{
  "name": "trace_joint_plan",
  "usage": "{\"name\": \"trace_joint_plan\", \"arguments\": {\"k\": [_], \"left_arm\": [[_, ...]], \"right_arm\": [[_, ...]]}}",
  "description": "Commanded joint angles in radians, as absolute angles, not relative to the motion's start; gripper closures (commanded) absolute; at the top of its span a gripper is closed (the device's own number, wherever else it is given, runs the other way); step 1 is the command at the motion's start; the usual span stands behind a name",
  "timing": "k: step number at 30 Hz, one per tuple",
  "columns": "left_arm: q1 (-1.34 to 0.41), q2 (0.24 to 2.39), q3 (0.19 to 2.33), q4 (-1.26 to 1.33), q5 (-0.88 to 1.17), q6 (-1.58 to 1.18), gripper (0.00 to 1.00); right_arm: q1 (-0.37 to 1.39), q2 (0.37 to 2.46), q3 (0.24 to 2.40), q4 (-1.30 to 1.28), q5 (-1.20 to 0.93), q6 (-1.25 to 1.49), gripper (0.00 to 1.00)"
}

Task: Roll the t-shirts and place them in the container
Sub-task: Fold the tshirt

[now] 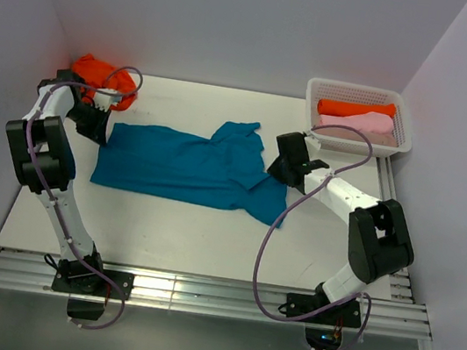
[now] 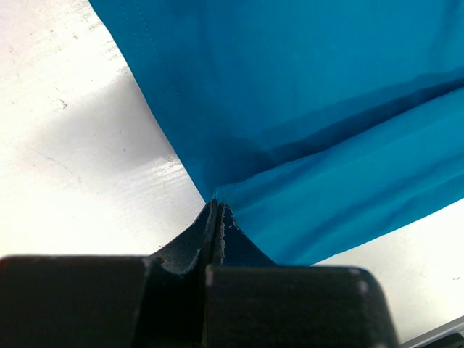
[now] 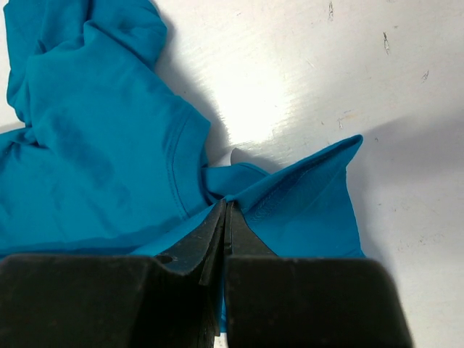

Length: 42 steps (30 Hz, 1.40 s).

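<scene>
A teal-blue t-shirt (image 1: pixel 186 167) lies spread across the middle of the table, its sleeves bunched at the right end. My left gripper (image 1: pixel 98 129) is at its left edge. In the left wrist view the gripper (image 2: pixel 217 206) is shut on the shirt's edge (image 2: pixel 304 109). My right gripper (image 1: pixel 277 166) is at the shirt's right end. In the right wrist view it (image 3: pixel 227 206) is shut on a fold of the teal fabric (image 3: pixel 94 145) near a sleeve. An orange-red t-shirt (image 1: pixel 102 76) lies crumpled at the back left, behind the left arm.
A white mesh basket (image 1: pixel 354 88) stands at the back right and holds a rolled orange-red shirt (image 1: pixel 355 109) and a rolled pale pink shirt (image 1: pixel 362 122). Walls close in on the left, the back and the right. A metal rail runs along the near edge.
</scene>
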<state>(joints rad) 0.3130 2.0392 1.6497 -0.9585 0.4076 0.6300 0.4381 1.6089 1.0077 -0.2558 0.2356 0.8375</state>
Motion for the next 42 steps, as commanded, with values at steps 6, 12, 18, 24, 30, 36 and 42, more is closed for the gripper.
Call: {"name": "trace_joint_plan", "arguments": {"k": [6,12,18,24,30,36,42], "left_arm": [[0.321,2.06,1.687,-0.939,0.442,0.607,1.0],[0.321,2.08,1.664,-0.882,0.433,0.595,0.9],[0.336,2.048,1.673,-0.854,0.452,0.597,0.45],[0.411,1.999,1.727,-0.948,0.52,0.641,0.32],[0.486,1.893,1.584,-1.026,0.563,0.748,0.2],[0.509,1.802,1.379,-1.032,0.566,0.816,0.2],[0.512,1.807,1.318,-1.015,0.601,0.799,0.2]], "right_arm": [[0.426,1.631,1.055,-0.241,0.245,0.808,1.0],[0.426,1.68,1.104,-0.255,0.236,0.784,0.71],[0.426,1.645,1.146,-0.342,0.271,0.788,0.44],[0.428,1.442,0.987,-0.383,0.269,0.879,0.42],[0.426,1.218,0.709,-0.354,0.233,1.027,0.42],[0.434,1.077,0.503,-0.298,0.189,1.12,0.41],[0.436,1.04,0.396,-0.201,0.169,1.19,0.39]]}}
